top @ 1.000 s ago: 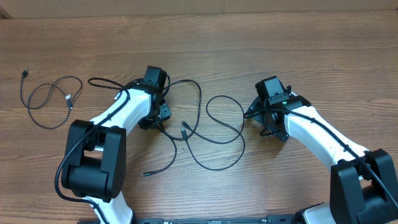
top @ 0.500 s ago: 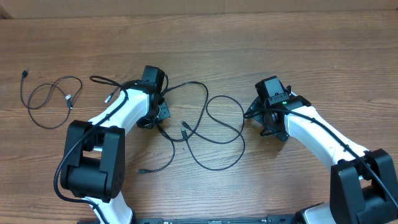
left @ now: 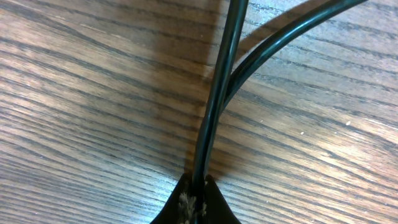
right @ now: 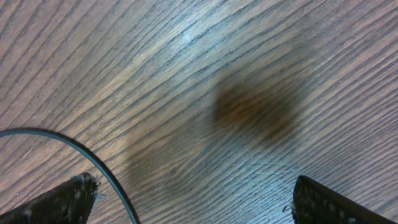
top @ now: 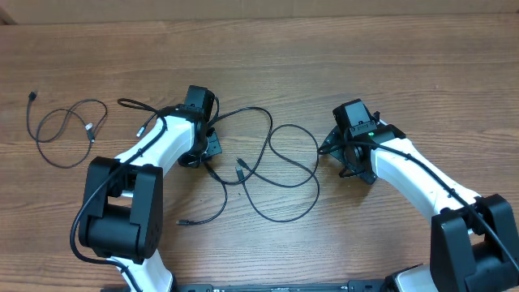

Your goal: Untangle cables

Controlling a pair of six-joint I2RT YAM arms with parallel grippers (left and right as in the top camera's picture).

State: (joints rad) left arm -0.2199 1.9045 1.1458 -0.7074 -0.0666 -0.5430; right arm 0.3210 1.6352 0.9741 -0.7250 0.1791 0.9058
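Tangled cables (top: 272, 166) mid-tabletop (top: 324, 57), loops sprawled between the two arms, long axis roughly left-right. One plug end (top: 183, 221) lying toward the near edge. Separate cable (top: 61, 130) coiled far left, well apart. Left claw (left: 193, 202) clenched on one strand (left: 214, 106): runs near-vertical away from the tips in the wrist view, with a second strand splitting off up-right. Right claw (right: 193, 208) released, fingers (right: 59, 199) spread, loop arc passing just beside one, not gripped.

The wooden bench (top: 324, 49) is carrying tangled black cables (top: 242, 169) at its middle, with a separate looped cable (top: 90, 127) lying toward its left edge.
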